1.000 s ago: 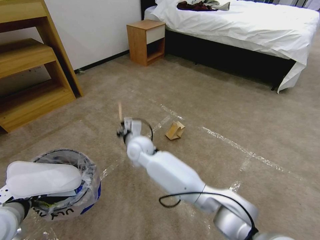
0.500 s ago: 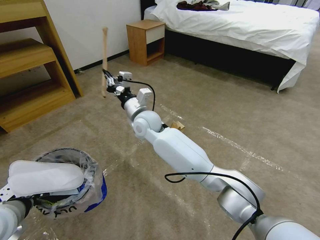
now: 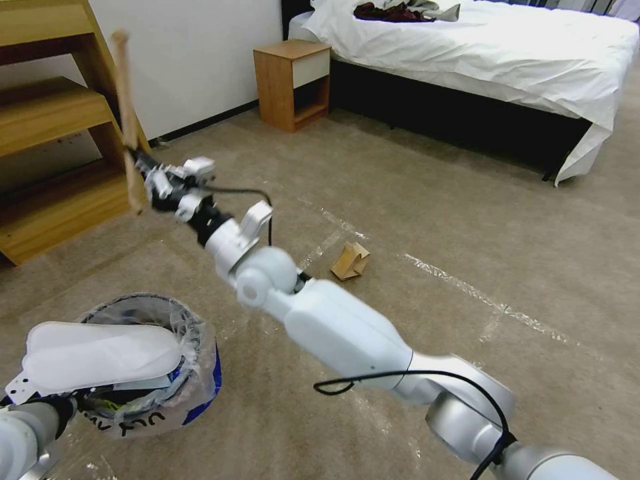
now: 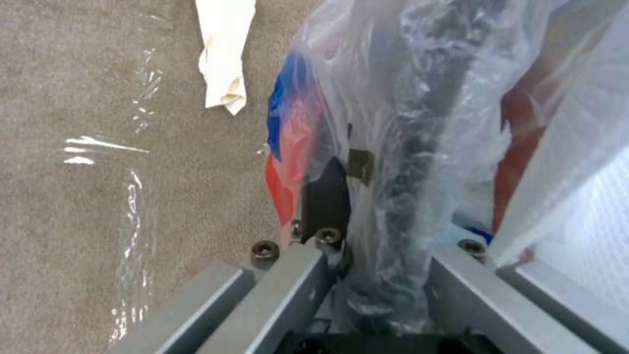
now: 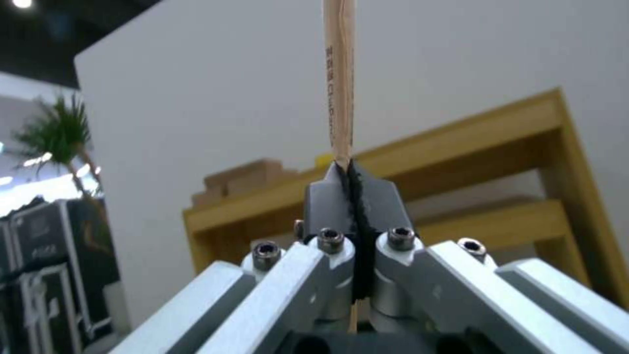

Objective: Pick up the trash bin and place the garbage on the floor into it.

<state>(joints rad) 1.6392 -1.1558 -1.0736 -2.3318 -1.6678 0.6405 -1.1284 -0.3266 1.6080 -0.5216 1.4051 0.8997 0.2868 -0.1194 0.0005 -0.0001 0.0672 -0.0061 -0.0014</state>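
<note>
The trash bin (image 3: 190, 373), a dark bucket lined with a clear bag, hangs at the lower left with a white slipper (image 3: 100, 353) lying across its top. My left gripper (image 4: 373, 196) is shut on the bin's bag-wrapped rim (image 4: 419, 137). My right gripper (image 3: 143, 179) is raised above and beyond the bin, shut on a thin wooden stick (image 3: 125, 113) that stands nearly upright. In the right wrist view the stick (image 5: 339, 73) rises from the closed right gripper (image 5: 354, 182). Folded brown cardboard (image 3: 351, 261) lies on the carpet floor (image 3: 467, 220). Crumpled white paper (image 4: 226, 54) lies beside the bin.
A wooden shelf unit (image 3: 60, 147) stands close behind the stick at the left. A nightstand (image 3: 293, 80) and a bed (image 3: 507, 60) with dark clothes (image 3: 393, 11) on it stand at the back. Shiny tape strips (image 3: 460, 280) cross the carpet.
My right arm raised the stick higher in the air and swung it left and up toward the shelf side, above the bin. The bin stays held by the left gripper.
</note>
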